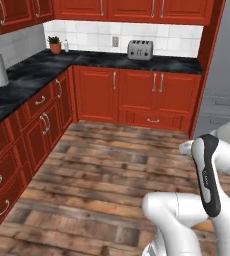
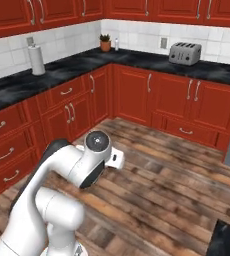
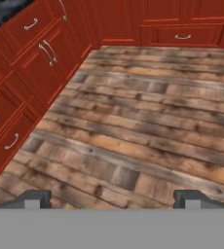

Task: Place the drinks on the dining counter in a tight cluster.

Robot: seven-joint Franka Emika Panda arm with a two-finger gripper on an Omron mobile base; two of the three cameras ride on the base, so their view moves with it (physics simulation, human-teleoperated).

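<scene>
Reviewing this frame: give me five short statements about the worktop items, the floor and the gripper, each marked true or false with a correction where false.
1. A silver toaster stands on the black worktop against the white tiles. True.
2. The paper-towel roll lies on its side. False: it stands upright on the worktop.
3. The gripper holds a yellow can. False: its fingertips stand wide apart over bare wooden floor, holding nothing.
4. A small potted plant sits in the worktop's corner. True.
5. The floor is tiled white. False: it is wooden planks.
</scene>
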